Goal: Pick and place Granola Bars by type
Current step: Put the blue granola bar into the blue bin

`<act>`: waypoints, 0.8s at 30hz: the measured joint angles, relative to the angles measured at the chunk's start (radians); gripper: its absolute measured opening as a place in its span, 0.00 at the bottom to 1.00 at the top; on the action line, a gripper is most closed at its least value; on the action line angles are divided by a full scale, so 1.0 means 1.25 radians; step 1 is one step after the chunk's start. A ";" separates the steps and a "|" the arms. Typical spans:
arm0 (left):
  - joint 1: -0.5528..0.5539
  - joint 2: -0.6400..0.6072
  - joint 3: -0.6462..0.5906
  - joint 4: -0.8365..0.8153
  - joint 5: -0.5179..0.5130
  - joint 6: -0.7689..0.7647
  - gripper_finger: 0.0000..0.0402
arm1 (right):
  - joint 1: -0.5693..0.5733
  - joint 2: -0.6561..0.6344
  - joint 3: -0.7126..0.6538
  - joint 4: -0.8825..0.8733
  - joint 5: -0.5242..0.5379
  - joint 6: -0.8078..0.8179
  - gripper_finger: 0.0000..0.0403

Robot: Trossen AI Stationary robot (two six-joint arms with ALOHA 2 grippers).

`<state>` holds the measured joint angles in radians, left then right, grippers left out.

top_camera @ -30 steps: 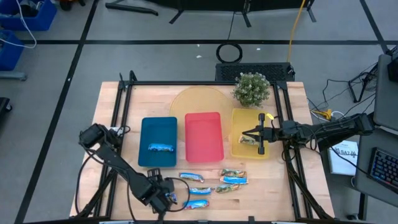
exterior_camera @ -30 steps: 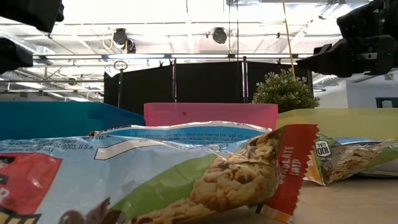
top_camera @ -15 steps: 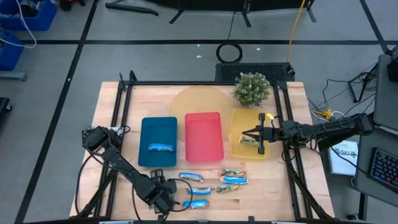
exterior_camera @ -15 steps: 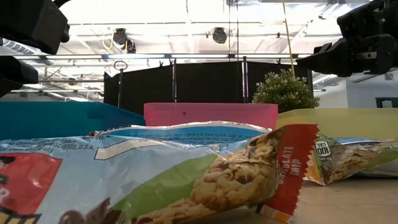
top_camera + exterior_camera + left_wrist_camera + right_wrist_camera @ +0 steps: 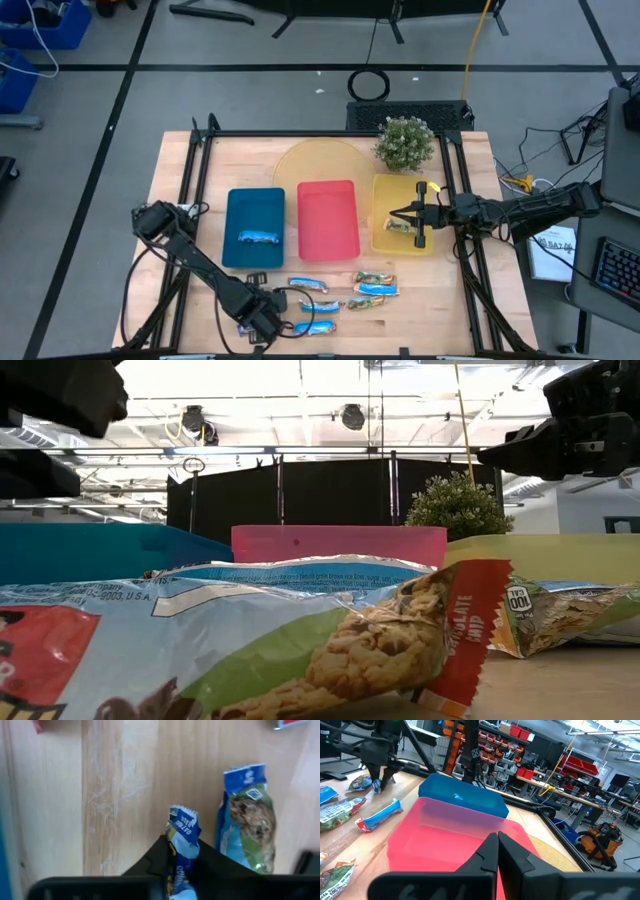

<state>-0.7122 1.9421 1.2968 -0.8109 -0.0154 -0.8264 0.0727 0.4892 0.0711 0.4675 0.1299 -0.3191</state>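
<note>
Bright ceiling glare, blurred close wrappers

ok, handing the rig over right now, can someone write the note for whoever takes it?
Left end effector: low at the table's near edge, shut on a blue-wrapped bar lying on the wood.
Right end effector: shut, holding nothing, over the yellow tray.
Done: one blue bar in the blue tray; one greenish bar in the yellow tray.
Left: the gripped bar, plus about six loose bars in front of the trays.
</note>
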 joint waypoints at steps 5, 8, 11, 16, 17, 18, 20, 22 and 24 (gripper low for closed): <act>-0.011 -0.056 0.000 -0.006 -0.019 0.059 0.10 | 0.000 0.000 0.000 0.000 0.000 0.000 0.00; -0.027 -0.112 0.000 -0.008 -0.059 0.095 0.11 | 0.000 0.000 0.000 0.000 0.000 0.000 0.00; -0.052 -0.186 0.000 -0.007 -0.145 0.144 0.15 | 0.000 0.000 0.000 0.000 0.000 0.000 0.00; -0.112 -0.316 0.000 -0.015 -0.330 0.279 0.11 | 0.000 0.000 0.000 0.000 0.000 0.000 0.00; -0.122 -0.343 0.000 -0.021 -0.359 0.302 0.09 | 0.000 0.000 0.000 0.000 0.000 0.000 0.00; -0.128 -0.367 0.000 -0.028 -0.384 0.322 0.09 | 0.000 0.000 0.000 0.000 0.000 0.000 0.00; -0.132 -0.421 -0.012 -0.027 -0.424 0.358 0.09 | 0.000 0.000 0.000 0.000 0.000 0.000 0.00; -0.128 -0.476 -0.044 -0.014 -0.460 0.396 0.09 | 0.000 0.000 0.000 0.000 0.000 0.000 0.00; -0.118 -0.535 -0.100 0.019 -0.487 0.433 0.10 | 0.000 0.000 0.000 0.000 0.000 0.000 0.00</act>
<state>-0.8592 1.2735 1.1713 -0.7867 -0.6240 -0.2854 0.0728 0.4889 0.0711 0.4675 0.1299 -0.3195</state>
